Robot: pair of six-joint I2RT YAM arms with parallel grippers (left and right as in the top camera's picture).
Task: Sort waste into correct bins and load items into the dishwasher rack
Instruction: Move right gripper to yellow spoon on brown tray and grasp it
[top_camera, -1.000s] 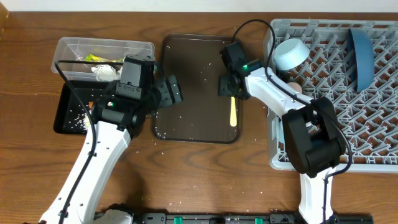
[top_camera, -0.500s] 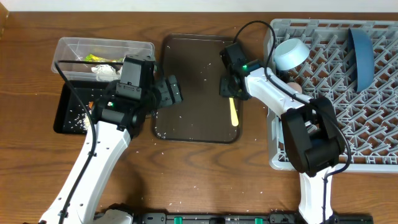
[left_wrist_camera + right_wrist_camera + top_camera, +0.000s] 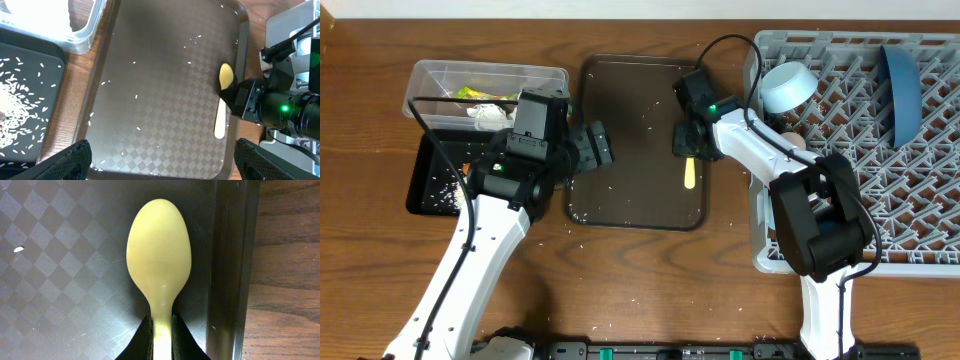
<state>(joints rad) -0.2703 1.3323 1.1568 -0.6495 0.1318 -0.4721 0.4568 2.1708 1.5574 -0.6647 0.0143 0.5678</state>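
The yellow spoon [image 3: 159, 255] lies on the dark brown serving tray [image 3: 630, 120] near its right rim, bowl end toward the tray's wall. My right gripper [image 3: 161, 341] is shut on the spoon's handle, both fingers pressed against it; from overhead the right gripper [image 3: 688, 140] sits over one end of the spoon [image 3: 691, 176]. My left gripper [image 3: 162, 162] hangs open over the tray's left part, nothing between its fingers. The dishwasher rack [image 3: 920, 215] at the right holds a pale blue bowl [image 3: 787, 87] and a dark blue plate [image 3: 901, 90].
A clear tub [image 3: 490, 68] with tissues and a yellow-green wrapper stands at the far left. In front of it a black tray [image 3: 425, 180] holds white rice [image 3: 15, 115]. Loose rice grains dot the brown tray and the wooden table.
My right gripper has closed on the spoon's handle. Less of the spoon shows from overhead than before. The left arm has not moved.
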